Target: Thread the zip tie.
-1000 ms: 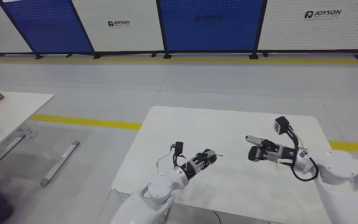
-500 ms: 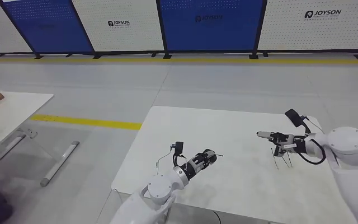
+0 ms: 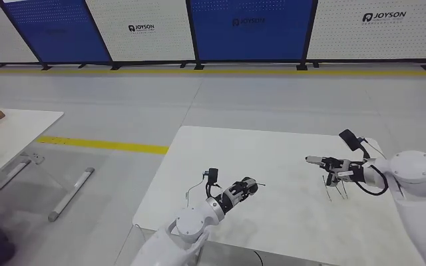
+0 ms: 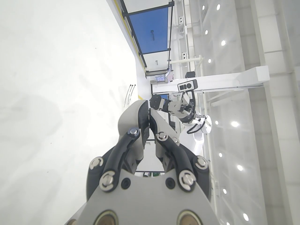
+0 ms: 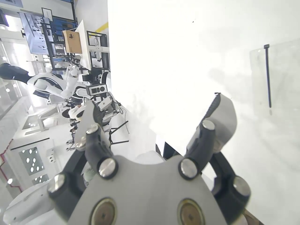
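Bright ceiling lights (image 4: pixel 234 124), glare across table (image 5: pixel 164 47)

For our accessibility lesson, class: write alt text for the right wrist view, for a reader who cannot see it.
The right gripper hangs open over a white table. A black zip tie lies straight on the table, apart from the gripper.
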You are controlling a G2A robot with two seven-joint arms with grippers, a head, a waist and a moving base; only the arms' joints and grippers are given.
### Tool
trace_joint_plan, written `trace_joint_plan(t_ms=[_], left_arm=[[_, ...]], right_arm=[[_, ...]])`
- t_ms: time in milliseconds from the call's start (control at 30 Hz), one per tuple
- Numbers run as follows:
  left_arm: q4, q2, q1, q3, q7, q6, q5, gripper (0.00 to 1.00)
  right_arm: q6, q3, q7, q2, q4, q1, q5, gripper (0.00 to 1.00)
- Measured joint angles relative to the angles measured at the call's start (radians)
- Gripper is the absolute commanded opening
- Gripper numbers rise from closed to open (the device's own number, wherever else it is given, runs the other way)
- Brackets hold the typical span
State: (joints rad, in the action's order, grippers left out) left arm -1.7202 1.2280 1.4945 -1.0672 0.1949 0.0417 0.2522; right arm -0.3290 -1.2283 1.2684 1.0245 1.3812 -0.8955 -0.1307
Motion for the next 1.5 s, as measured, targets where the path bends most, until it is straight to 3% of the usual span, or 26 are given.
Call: trace_joint_plan(t_ms=[100,200,367,500,600,700,767,867,967,1200,1333,1500], left_arm=[[-0.007,0.001,-0.001,-0.001,-0.004,-0.005,0.01,0.0],[-0.046,0.002,0.002,-0.014,-0.011,-0.026,0.044,0.0],[-0.208,-0.006,0.043,-0.069,-0.01,-0.081,0.081,0.0],[-0.357,-0.012,0.097,-0.104,-0.001,-0.114,0.1,0.0],[-0.441,-0.018,0.135,-0.132,0.007,-0.134,0.087,0.0],[-0.492,-0.022,0.17,-0.153,0.006,-0.144,0.063,0.0],[-0.502,-0.024,0.185,-0.161,0.001,-0.143,0.046,0.0],[-0.482,-0.025,0.187,-0.164,-0.005,-0.111,0.03,0.0],[-0.426,-0.025,0.167,-0.158,-0.006,-0.06,0.018,0.0],[-0.218,-0.02,0.107,-0.121,-0.041,0.042,-0.034,0.0],[-0.121,-0.016,0.076,-0.101,-0.05,0.084,-0.03,0.0],[-0.047,-0.01,0.045,-0.074,-0.061,0.099,-0.027,0.0]], right_arm=[[0.0,0.0,0.0,0.0,0.0,0.0,0.0,1.0],[0.0,0.0,0.0,0.0,0.0,0.0,0.0,1.0],[0.0,0.0,0.0,0.0,0.0,0.0,0.0,1.0],[0.0,0.0,0.0,0.0,0.0,0.0,0.0,1.0],[0.0,0.0,0.0,0.0,0.0,0.0,0.0,1.0],[0.0,0.0,0.0,0.0,0.0,0.0,0.0,1.0],[0.0,0.0,0.0,0.0,0.0,0.0,0.0,1.0],[0.0,0.0,0.0,0.0,0.0,0.0,0.0,1.0],[0.0,0.0,0.0,0.0,0.0,0.0,0.0,1.0],[0.0,0.0,0.0,0.0,0.0,0.0,0.0,1.0],[0.0,0.0,0.0,0.0,0.0,0.0,0.0,1.0],[0.0,0.0,0.0,0.0,0.0,0.0,0.0,1.0]])
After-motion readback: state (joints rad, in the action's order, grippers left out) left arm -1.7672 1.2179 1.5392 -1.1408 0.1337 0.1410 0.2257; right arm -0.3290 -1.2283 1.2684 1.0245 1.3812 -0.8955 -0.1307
